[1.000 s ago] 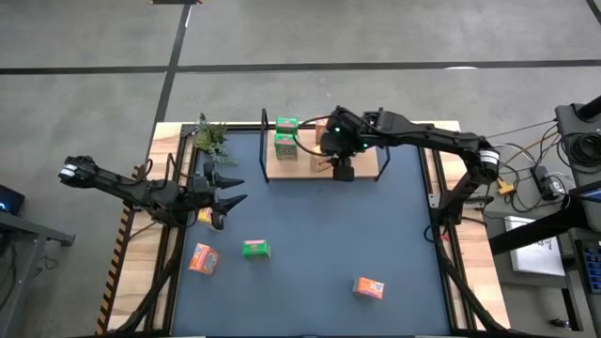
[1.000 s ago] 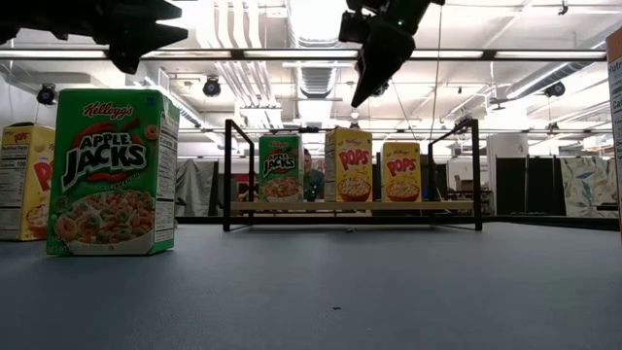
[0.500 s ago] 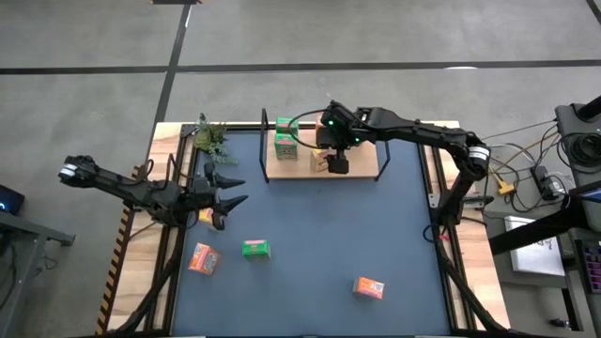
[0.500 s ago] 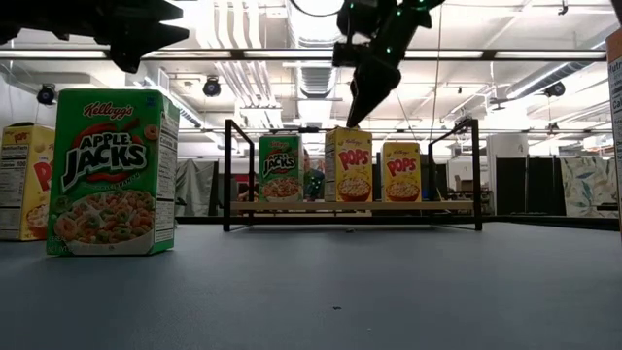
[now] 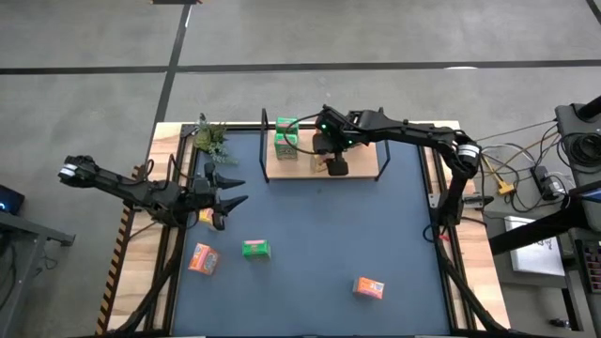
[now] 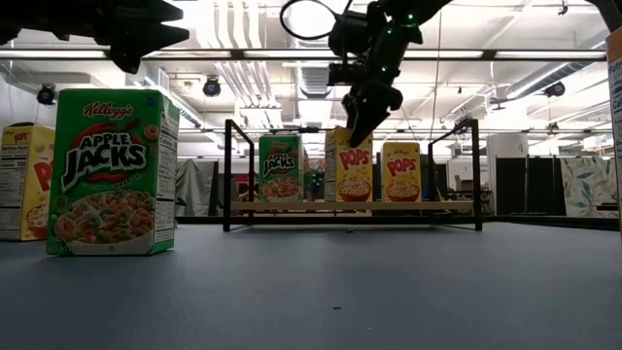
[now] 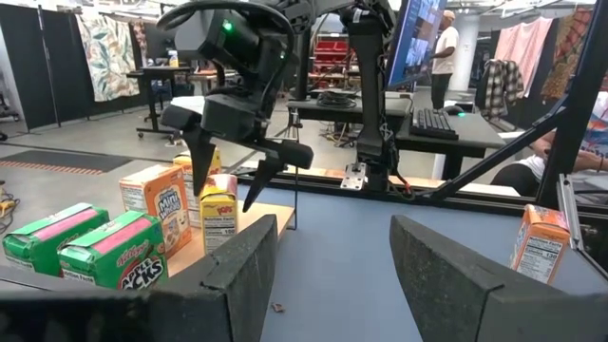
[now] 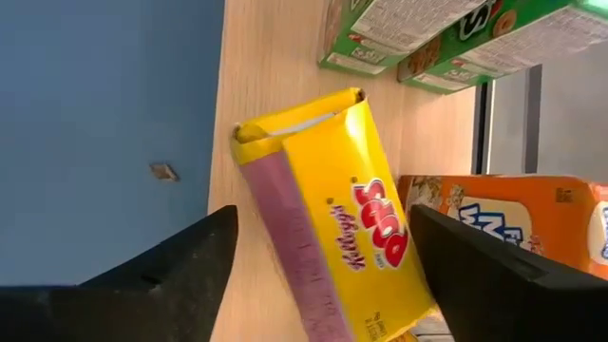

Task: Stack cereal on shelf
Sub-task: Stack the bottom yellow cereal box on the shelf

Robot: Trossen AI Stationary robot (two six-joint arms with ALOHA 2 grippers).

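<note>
Above the shelf (image 5: pixel 362 167) at the table's far side, the right gripper (image 8: pixel 318 261) hangs with fingers spread around an upright yellow cereal box (image 8: pixel 334 217), long axis vertical, not clamping it. Since a second ago it has slid left and lower. Near the table's left edge, the left gripper (image 5: pixel 232 190) hovers, about half open.

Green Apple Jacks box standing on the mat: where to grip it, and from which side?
Probably from above: the green box stands upright with its top clear, so pinch its upper part across the thin depth, front to back.
</note>
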